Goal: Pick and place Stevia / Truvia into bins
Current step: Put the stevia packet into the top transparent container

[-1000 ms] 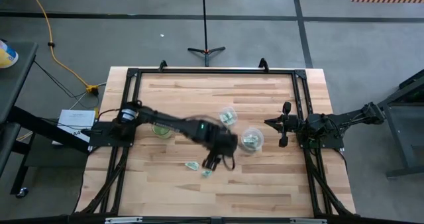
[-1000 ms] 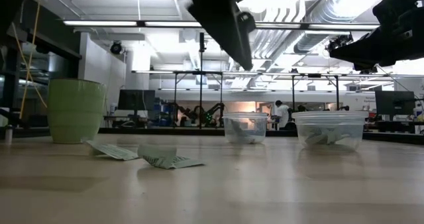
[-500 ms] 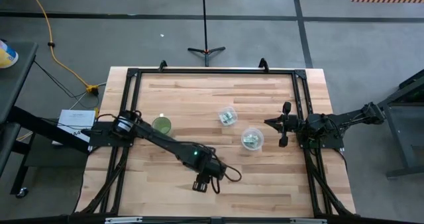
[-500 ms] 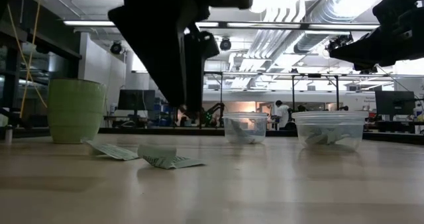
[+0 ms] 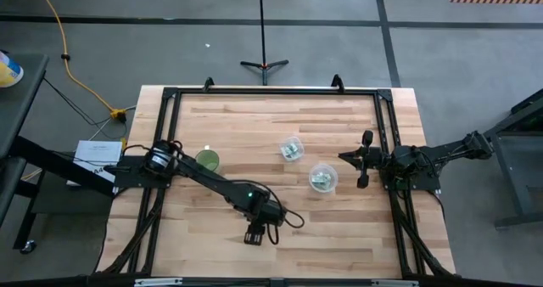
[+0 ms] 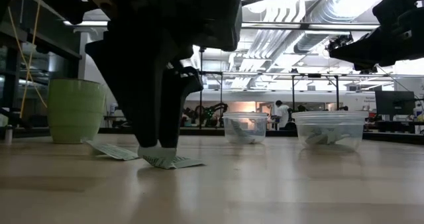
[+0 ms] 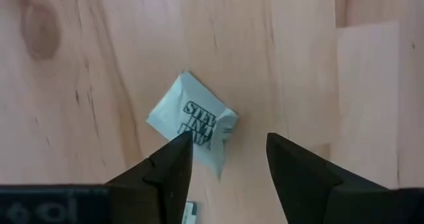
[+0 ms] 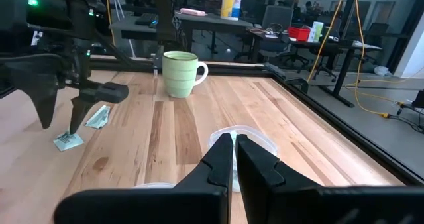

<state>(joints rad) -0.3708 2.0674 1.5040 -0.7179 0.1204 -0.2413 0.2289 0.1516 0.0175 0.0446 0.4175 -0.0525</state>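
Two pale green and white Stevia packets lie flat on the wood table, one [image 6: 167, 160] under my left gripper and one [image 6: 112, 150] beside it. In the left wrist view the crinkled packet [image 7: 192, 126] lies just ahead of my open left gripper [image 7: 228, 159], mostly by one finger. My left gripper [image 5: 253, 236] points down near the table's front; the arm hides both packets in the high view. Two clear cups [image 5: 292, 149] [image 5: 322, 178] hold packets. My right gripper [image 5: 365, 160] waits shut at the right. My left gripper's fingers point down at the table, one fingertip [image 7: 173, 159] at the packet's edge [image 7: 199, 144]. I cannot tell whether it touches the packet, which lies flat on the table.
A solid green cup [image 5: 206, 160] stands on the left half of the table, behind the packets in the low view [image 6: 75, 110]. The clear cups [image 6: 245, 128] [image 6: 329, 130] stand to the right of the packets. A black frame [image 5: 271, 92] runs round the table.
My left gripper has gone from beside the clear cups toward the table's near edge and a little left, then come down until its fingertips stand at the table over the packets. The packets and cups have kept still.
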